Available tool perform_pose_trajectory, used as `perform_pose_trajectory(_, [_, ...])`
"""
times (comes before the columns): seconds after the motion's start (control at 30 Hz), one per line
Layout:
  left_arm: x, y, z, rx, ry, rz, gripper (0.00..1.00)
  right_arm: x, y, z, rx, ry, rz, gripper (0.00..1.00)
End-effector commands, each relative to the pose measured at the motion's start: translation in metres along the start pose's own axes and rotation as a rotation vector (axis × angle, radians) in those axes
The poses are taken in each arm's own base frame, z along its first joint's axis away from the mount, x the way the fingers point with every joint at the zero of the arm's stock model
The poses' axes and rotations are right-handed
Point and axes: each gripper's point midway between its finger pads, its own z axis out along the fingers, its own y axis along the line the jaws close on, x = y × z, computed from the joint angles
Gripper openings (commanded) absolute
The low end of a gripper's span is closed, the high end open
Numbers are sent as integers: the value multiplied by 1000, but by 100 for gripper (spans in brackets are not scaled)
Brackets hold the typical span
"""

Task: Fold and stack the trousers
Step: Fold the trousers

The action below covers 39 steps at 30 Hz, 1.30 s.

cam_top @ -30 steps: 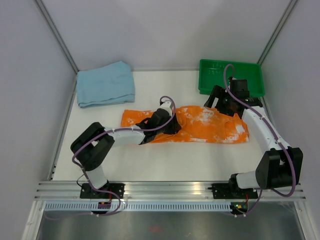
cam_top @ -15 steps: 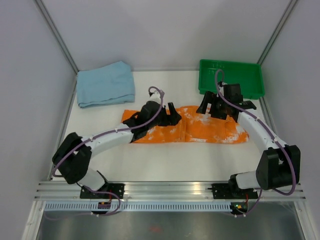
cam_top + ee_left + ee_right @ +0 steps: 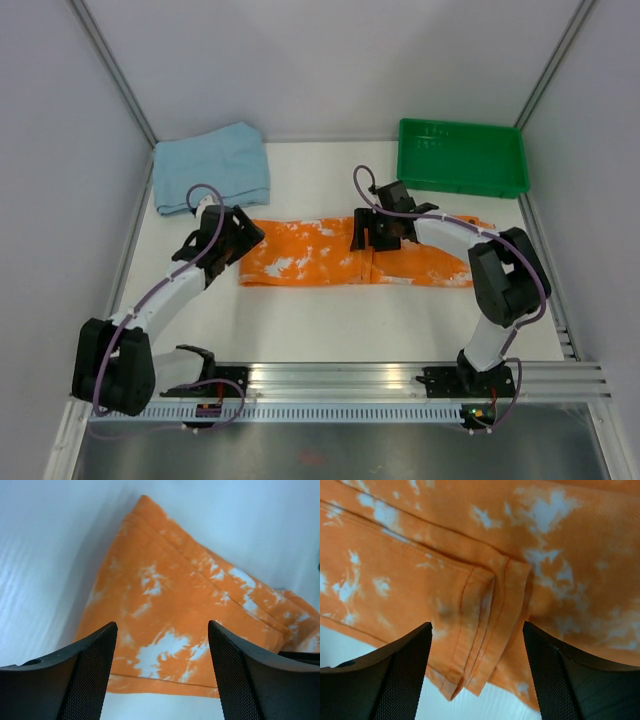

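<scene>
Two pairs of fingers (image 3: pixel 85 675) are spread wide, and nothing is clasped in either. On the left gripper (image 3: pixel 162 627) the pads are poised over the left end of the trousers (image 3: pixel 170 600), with bare cloth showing between them; whether the cloth is touched cannot be told from the wrist view. On the right gripper (image 3: pixel 477 626) the fingers are parted astride a stitched hem edge (image 3: pixel 485 605) near the middle of the band, again with nothing pinched.

Outward now: the trousers are laid as a long orange-and-white band across the middle of the table (image 3: pixel 330 320), running left to right. A folded light blue cloth (image 3: pixel 212 168) is seen at the far left corner and a green tray (image 3: pixel 462 157) at the far right corner.

A crosswise fold looks to be the step in hand. For it to be done well, the left end should be taken with every layer caught between the pads. The hem at the middle should be pinned or lifted evenly. The end should then be carried over flat, so that edges are matched and no crease is dragged in. Stacking is not yet begun.
</scene>
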Motion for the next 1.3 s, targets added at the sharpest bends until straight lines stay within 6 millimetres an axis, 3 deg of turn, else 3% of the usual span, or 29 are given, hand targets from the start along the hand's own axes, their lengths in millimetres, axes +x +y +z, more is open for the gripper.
perform_pose_trajectory(0.0, [1,18,-12,-23,10,-36,79,-27,0,13,49,-61,-58,80])
perform_pose_trajectory(0.1, [1,27,-15,-30,8,-22,79,-26,-8,20,87,-44,-76,78])
perform_pose_trajectory(0.17, [1,31,-16,-35,4,-15,79,-28,-8,20,90,-53,-83,64])
perform_pose_trajectory(0.2, [1,32,-16,-38,6,-10,80,-31,-6,20,83,-60,-84,42])
perform_pose_trajectory(0.23, [1,34,-15,-41,8,-4,79,-36,-3,19,73,-81,-76,32])
perform_pose_trajectory(0.3, [2,36,-13,-44,16,-2,80,-40,4,18,49,-100,-78,20])
perform_pose_trajectory(0.37, [4,40,-10,-51,27,3,80,-45,12,19,24,-122,-76,18])
perform_pose_trajectory(0.47, [3,43,-7,-56,34,3,80,-44,17,28,6,-102,-63,0])
perform_pose_trajectory(0.6, [-4,44,-5,-55,29,9,80,-44,21,31,-5,-92,-64,0])
perform_pose_trajectory(0.8, [-14,50,-4,-60,19,21,81,-82,36,4,-22,-251,-100,0])
perform_pose_trajectory(1.03, [-16,54,1,-65,27,9,80,-102,44,-8,-22,-303,-114,0])
perform_pose_trajectory(1.13, [-16,56,3,-64,25,15,80,-95,33,0,16,-281,-122,0])
perform_pose_trajectory(1.27, [-12,59,10,-65,36,29,81,-70,17,25,47,-195,-109,1])
